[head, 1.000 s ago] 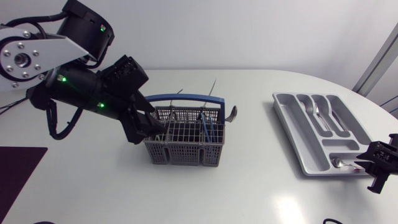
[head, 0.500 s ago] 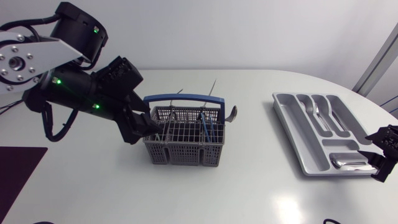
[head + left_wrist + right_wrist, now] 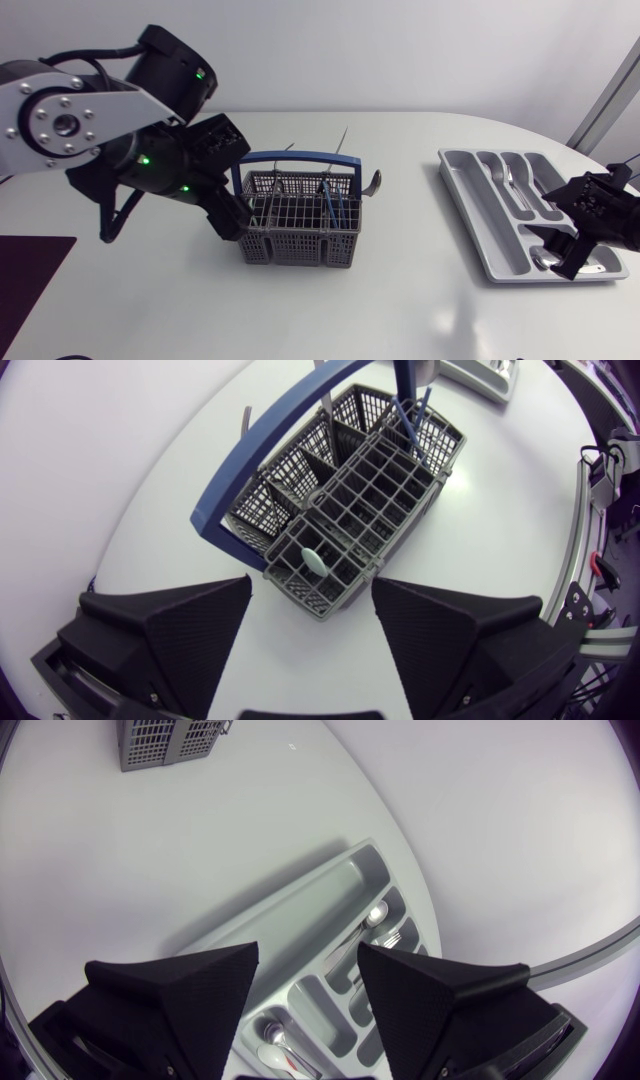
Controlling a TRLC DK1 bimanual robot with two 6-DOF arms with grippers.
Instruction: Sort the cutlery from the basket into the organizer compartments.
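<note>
The white table (image 3: 400,295) carries a wire basket (image 3: 297,245) (blue-handled) and a grey organizer (image 3: 478,205).

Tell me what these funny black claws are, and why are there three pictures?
They belong to two robot arms at a white table. One picture looks down from above; the other two come from a camera on each arm's wrist. The left gripper is open at the end of the cutlery basket. The right gripper is open above the grey organizer, where a spoon already lies. Neither holds anything.
</note>
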